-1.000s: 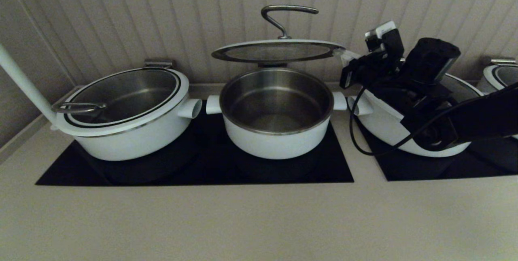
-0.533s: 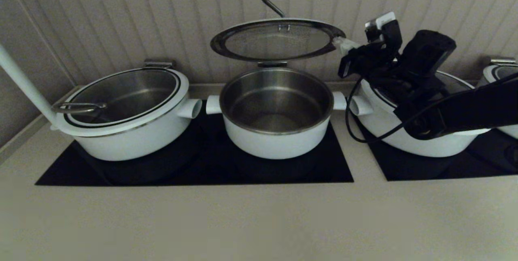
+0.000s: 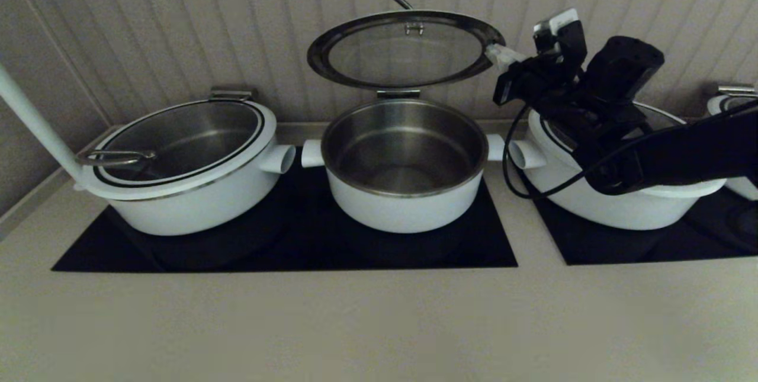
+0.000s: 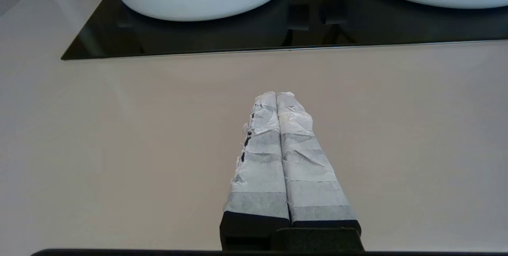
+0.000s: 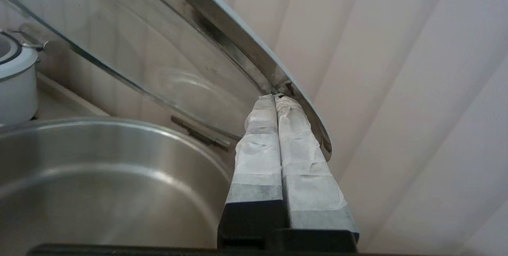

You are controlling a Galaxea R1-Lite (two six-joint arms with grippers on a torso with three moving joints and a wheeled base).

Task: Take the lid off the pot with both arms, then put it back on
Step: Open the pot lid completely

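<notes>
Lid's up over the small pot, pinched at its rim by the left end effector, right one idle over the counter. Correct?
Not quite: the arms are swapped. The head view shows the right end effector pinching the rim of the lid above the pot. The left wrist view shows the left end effector shut on nothing over the counter.

R pan (image 3: 622,204): part hid by R arm (image 3: 681,157) | far-R pot (image 3: 734,103): cut by edge

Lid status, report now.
Right gripper shut on lid rim, lid tilted above open pot. Left gripper shut, empty, over counter. Nothing in the way.
</notes>
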